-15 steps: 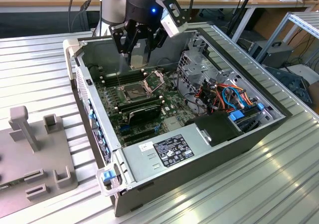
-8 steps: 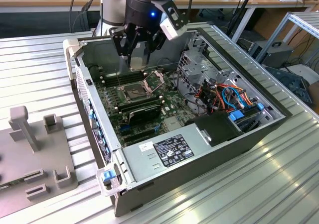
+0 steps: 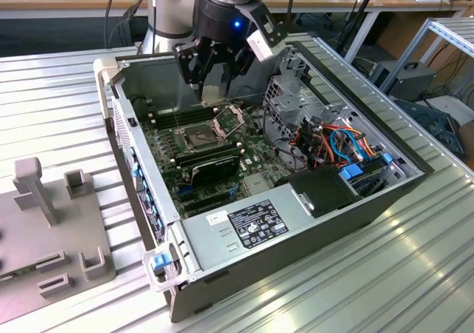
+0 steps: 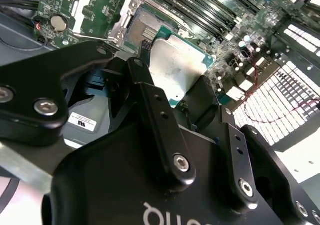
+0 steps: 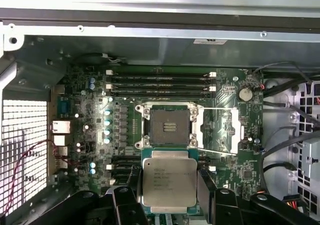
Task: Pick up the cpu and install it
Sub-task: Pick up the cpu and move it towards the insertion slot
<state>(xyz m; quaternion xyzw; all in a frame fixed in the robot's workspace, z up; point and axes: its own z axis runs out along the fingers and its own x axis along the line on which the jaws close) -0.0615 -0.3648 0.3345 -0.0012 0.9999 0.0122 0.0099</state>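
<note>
The cpu [image 5: 168, 182] is in my grip above the open computer case [image 3: 296, 255]. Inside lies the green motherboard [image 5: 90, 115], its socket [image 5: 170, 126] uncovered and the hinged frame [image 5: 220, 130] flipped open. In the exterior view my gripper [image 3: 215, 78] hangs at twelve o'clock from that socket, clamped on two opposite edges of the chip: flat, square, silver-grey top, green rim.

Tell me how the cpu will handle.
The cpu looks thin, rigid and probably light: a flat plate held by its edges in the gripper. Its smooth metal top suggests it may slip. Likely fragile if dropped onto the open socket.
</note>
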